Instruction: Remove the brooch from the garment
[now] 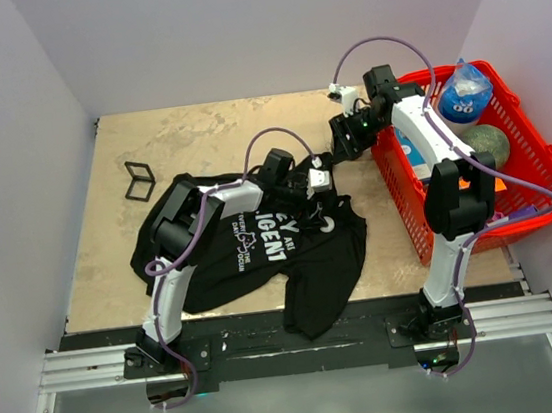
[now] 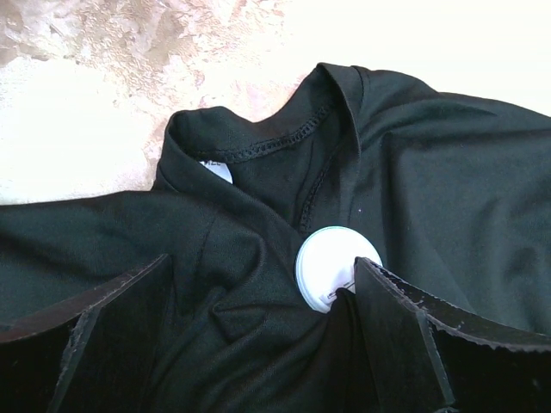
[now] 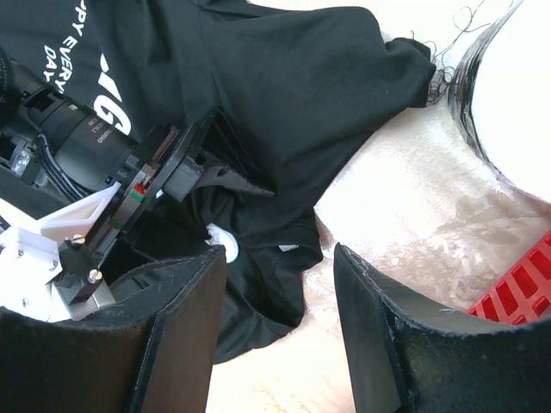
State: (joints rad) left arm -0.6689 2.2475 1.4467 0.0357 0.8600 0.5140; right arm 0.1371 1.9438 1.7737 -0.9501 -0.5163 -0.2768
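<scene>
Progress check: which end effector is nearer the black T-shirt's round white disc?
Left. The left end effector hovers over the round white disc; the right end effector hovers beyond the shirt collar.

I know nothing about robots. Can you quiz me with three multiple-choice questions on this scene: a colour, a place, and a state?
1. What colour is the basket? A blue; B green; C red.
2. Where is the white round badge? A in the basket; B on the black shirt near its collar; C on a shelf.
3. How do the left arm's fingers stand? A open; B shut tight; C out of view.
Answers: C, its mesh walls are red; B, the left wrist view shows it by the neckline; A, a wide gap separates them.
</scene>
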